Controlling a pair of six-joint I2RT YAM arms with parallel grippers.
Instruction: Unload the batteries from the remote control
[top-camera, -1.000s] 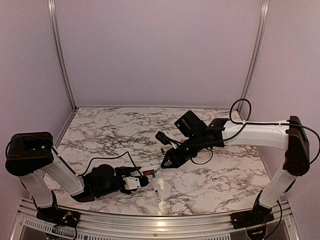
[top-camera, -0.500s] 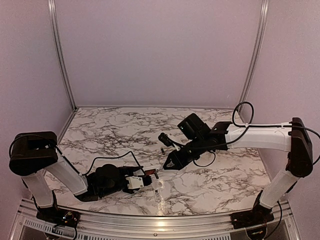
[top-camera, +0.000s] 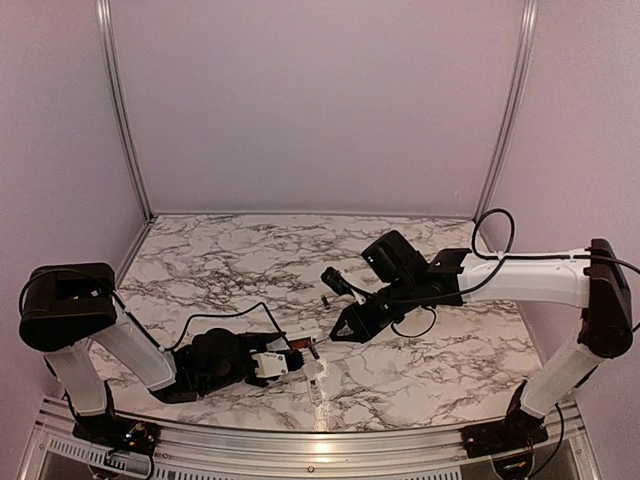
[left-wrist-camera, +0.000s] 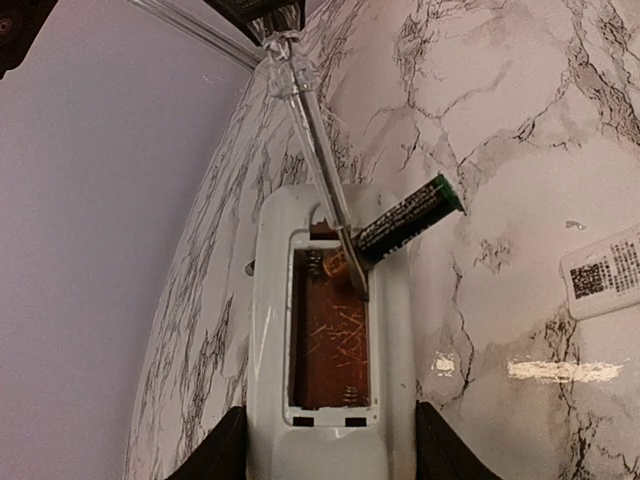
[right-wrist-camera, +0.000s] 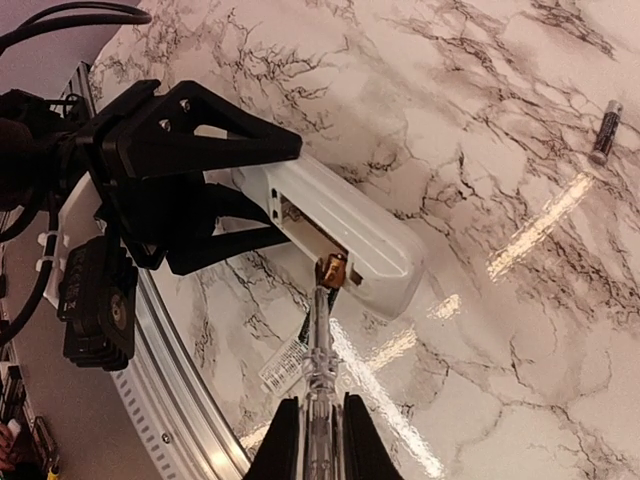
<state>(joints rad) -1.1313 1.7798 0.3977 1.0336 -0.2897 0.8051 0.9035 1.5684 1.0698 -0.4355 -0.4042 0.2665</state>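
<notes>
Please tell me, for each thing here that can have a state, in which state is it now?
remote control: back side up, battery recess open.
left gripper: shut on the remote control.
right gripper: shut on the clear stick.
first battery: tilted, one end in the recess, the other over its side wall.
second battery: out, lying on the table.
white strip: lying flat beside the remote control.

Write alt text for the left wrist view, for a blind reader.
A clear rod pries a dark battery half out of the open back compartment of a white remote control gripped by the left claw. A printed label lies on the marble table.
</notes>
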